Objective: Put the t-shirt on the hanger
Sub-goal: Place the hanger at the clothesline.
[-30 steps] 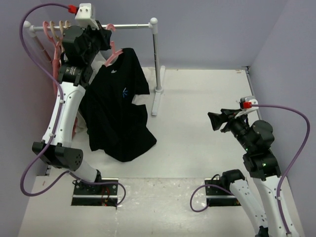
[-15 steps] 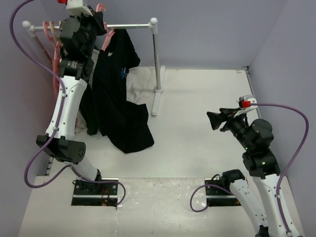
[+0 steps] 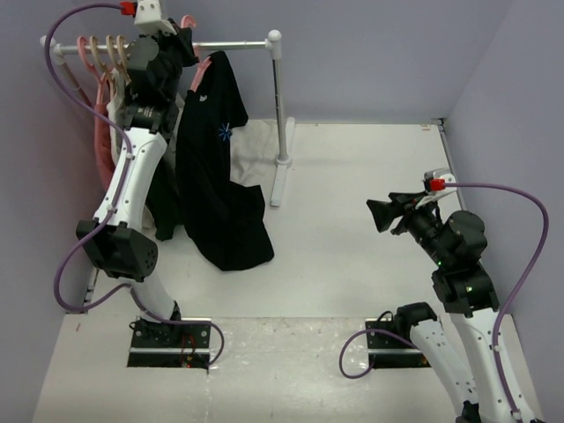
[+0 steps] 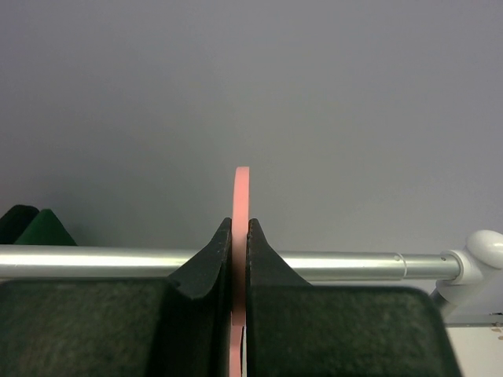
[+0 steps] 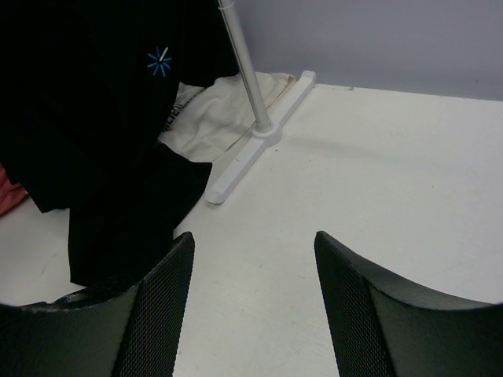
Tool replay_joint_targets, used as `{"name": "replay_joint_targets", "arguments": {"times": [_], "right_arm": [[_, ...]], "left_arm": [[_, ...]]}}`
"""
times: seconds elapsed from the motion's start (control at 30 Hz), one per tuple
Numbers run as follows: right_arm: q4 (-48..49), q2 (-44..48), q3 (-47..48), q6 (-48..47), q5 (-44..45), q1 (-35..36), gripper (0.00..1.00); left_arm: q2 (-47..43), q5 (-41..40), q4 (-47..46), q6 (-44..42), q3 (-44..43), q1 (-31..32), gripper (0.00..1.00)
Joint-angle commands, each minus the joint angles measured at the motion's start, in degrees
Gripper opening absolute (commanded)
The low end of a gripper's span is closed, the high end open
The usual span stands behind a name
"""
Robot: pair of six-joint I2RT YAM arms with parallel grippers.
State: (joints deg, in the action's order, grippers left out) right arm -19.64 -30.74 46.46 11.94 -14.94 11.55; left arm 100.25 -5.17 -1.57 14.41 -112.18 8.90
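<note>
The black t-shirt (image 3: 220, 181) with a small blue starburst print hangs on the pink hanger (image 3: 202, 68), its hem trailing on the table. My left gripper (image 3: 184, 46) is raised at the rail, shut on the hanger's hook. In the left wrist view the pink hook (image 4: 240, 188) stands clamped between the two dark jaws of the left gripper (image 4: 240, 229), right in front of the metal rail (image 4: 338, 265). My right gripper (image 3: 375, 214) hovers open and empty over the table at the right. Its wrist view shows the t-shirt (image 5: 94, 118) beyond the right gripper (image 5: 253, 245).
The rail (image 3: 238, 45) rests on a white post and foot (image 3: 280, 167). Several other hangers with garments (image 3: 101, 53) hang at its left end. A white cloth (image 3: 257, 145) lies behind the t-shirt. A dark green garment (image 4: 41, 228) shows at the left. Walls close in on three sides.
My left arm has shifted the hanger with the t-shirt a little at the rail. The shirt now hangs narrower and straighter. The right arm has hardly moved.
</note>
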Motion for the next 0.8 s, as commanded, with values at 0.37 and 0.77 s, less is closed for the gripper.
{"name": "replay_joint_targets", "arguments": {"times": [0.37, 0.77], "right_arm": [[2.99, 0.07, -1.11, 0.45, -3.36, -0.30, 0.64], [3.55, 0.07, -1.46, 0.54, -4.13, -0.30, 0.63]], "left_arm": [[0.56, -1.65, -6.55, 1.55, 1.26, -0.91, 0.00], [-0.62, -0.90, -7.21, 1.86, 6.22, -0.91, 0.00]]}}
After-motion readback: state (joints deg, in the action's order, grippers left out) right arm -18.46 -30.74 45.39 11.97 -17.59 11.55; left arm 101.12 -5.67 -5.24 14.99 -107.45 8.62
